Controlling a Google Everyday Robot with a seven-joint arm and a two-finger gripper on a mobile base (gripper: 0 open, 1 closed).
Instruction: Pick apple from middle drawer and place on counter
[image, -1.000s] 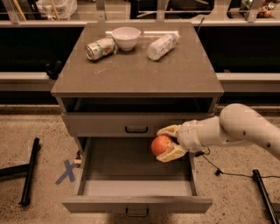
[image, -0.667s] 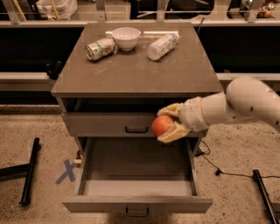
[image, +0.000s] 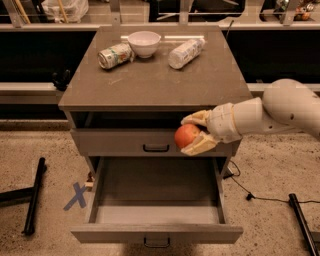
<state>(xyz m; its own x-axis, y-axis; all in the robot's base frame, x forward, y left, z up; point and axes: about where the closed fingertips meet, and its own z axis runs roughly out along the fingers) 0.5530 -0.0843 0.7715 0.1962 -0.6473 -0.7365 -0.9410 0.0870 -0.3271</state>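
Jaws: closed on the apple (image: 186, 136), one pad over its top, one under it, both from its right side. Only the left edge of the fruit sticks out to the left of the pads.

Position: the jaws and the apple hang in the air just in front of the upper drawer front (image: 120, 142). They are above the open middle drawer (image: 155, 190) and below the edge of the counter (image: 160, 82).

Handling, my guess: light, firm and smooth-skinned. Being round, it could pivot between two pads, and it could roll once it is set down. It would likely bruise if pinched hard or dropped. The best hold is across the widest part, top to bottom. This grip looks a little off-centre, so steady pressure and no jerks.

Further out: a white bowl (image: 144, 42), a can on its side (image: 114, 54) and a lying bottle (image: 186, 52) sit toward the back of the surface. The front of the slab looks like the place to set the apple down, low and gently.
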